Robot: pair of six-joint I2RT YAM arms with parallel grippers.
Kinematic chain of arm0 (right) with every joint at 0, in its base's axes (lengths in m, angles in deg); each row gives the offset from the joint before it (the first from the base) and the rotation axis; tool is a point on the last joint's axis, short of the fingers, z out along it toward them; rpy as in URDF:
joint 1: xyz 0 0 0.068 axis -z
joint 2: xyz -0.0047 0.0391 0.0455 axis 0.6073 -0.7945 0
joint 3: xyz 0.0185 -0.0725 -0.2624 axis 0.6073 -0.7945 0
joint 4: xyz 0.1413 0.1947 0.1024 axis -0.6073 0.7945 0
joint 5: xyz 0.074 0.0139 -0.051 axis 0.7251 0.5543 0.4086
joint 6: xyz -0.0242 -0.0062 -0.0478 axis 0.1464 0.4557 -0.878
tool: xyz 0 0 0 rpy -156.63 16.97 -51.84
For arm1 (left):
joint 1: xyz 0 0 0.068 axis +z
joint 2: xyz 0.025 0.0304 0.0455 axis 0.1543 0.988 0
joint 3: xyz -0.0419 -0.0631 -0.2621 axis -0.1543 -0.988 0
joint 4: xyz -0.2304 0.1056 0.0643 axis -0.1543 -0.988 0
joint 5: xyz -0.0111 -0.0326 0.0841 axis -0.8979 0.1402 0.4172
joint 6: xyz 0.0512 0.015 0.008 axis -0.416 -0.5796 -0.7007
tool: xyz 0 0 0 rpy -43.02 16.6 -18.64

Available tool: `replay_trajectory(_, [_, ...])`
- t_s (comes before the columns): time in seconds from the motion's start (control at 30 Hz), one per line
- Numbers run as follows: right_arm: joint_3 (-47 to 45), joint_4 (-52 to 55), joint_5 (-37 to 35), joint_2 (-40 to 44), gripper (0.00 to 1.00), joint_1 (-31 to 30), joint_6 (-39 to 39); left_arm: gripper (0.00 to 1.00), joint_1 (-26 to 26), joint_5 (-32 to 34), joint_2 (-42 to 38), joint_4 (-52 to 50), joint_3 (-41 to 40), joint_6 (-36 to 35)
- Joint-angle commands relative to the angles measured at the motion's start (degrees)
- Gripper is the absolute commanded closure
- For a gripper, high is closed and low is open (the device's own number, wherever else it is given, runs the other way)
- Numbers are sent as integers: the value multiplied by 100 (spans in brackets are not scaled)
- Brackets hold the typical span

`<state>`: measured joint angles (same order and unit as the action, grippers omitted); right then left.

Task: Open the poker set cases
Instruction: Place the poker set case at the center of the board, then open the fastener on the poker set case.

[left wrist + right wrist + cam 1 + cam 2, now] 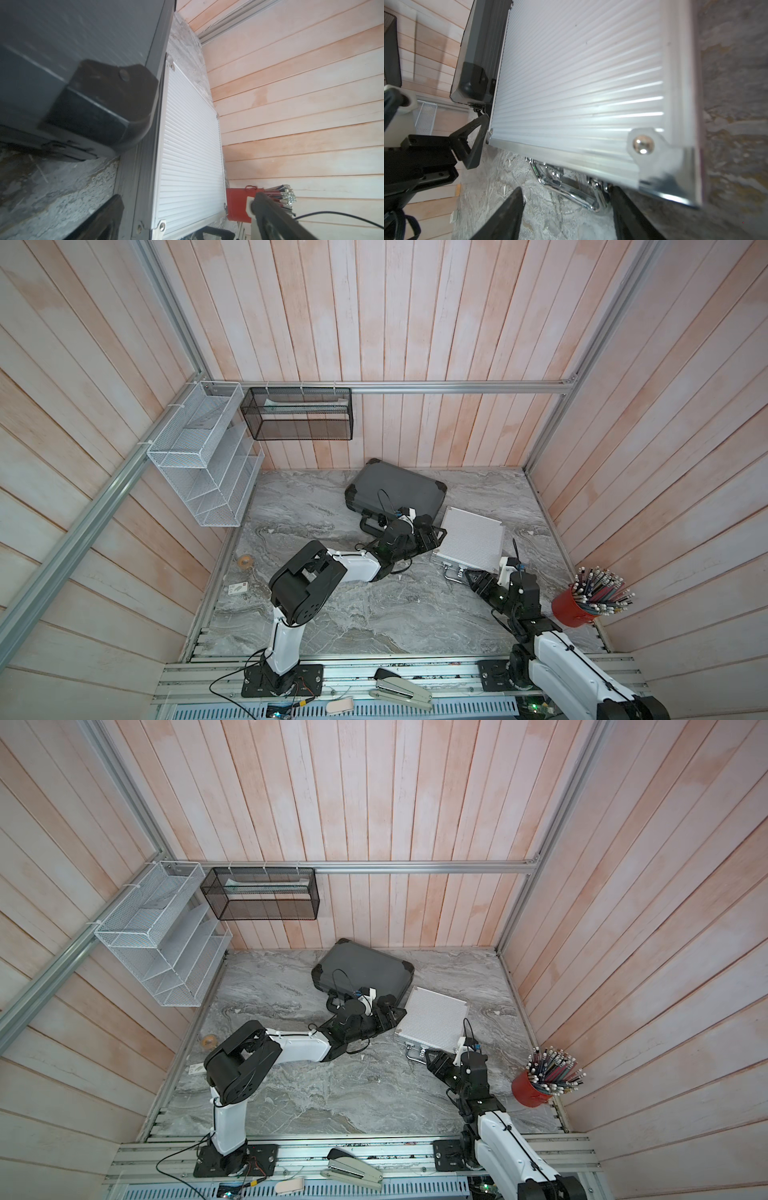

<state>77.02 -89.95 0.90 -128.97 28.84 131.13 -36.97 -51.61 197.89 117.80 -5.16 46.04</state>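
Flipping the latch (596, 184) beside the silver case (581, 83) handle (577, 197) needs the parted right gripper (566, 188) centred, with the wide-spread left gripper (436, 536) bracing that case.

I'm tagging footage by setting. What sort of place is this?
Probably a robot test cell dressed like an office desk: two white-and-black robot arms bolted to a metal front rail, pale plank walls on a silver aluminium frame, and a red cup of pencils.

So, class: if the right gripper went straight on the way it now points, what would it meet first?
Probably the chrome handle on the silver case's front edge, lying just ahead of the open right gripper; exact depth is unclear.
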Motion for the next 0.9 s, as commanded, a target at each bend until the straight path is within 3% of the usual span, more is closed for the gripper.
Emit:
replay_trajectory(0.0, [215, -386, -29, -121, 32, -197, -221, 0, 14, -139, 192, -502, 259, -499])
replay_trajectory(0.23, [436, -224, -137, -279, 31, -235, -380, 3, 18, -122, 416, -1147, 674, -1090])
replay_trajectory(0.5, [352, 472, -604, 385, 31, -235, -293, 10, 49, -114, 622, -1525, 994, -1557])
replay_trajectory(0.63, [342, 341, -410, 472, 31, -234, -332, 15, 49, -164, 769, -1662, 1179, -1707])
replay_trajectory(0.87, [444, -156, -58, -77, 31, -431, -464, 22, 48, -216, 936, -1774, 1309, -1779])
